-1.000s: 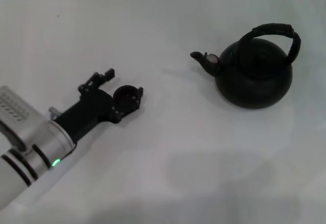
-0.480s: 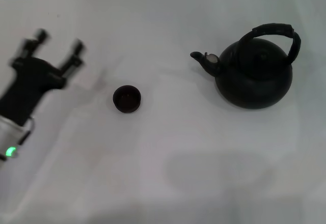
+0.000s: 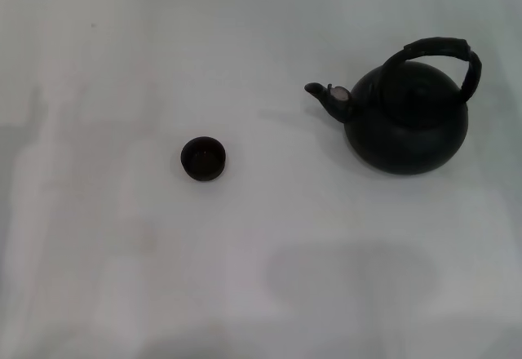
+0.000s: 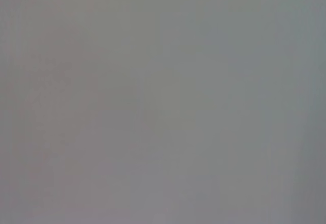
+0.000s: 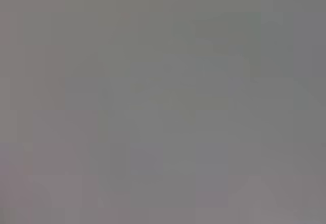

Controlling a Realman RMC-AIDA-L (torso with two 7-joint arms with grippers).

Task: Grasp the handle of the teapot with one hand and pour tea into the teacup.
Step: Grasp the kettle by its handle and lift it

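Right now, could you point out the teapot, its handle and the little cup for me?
teapot (image 3: 408,126), head view, on the round black belly.
handle (image 3: 436,47), head view, on the top of the arch.
cup (image 3: 203,158), head view, on the dark inside of the bowl.
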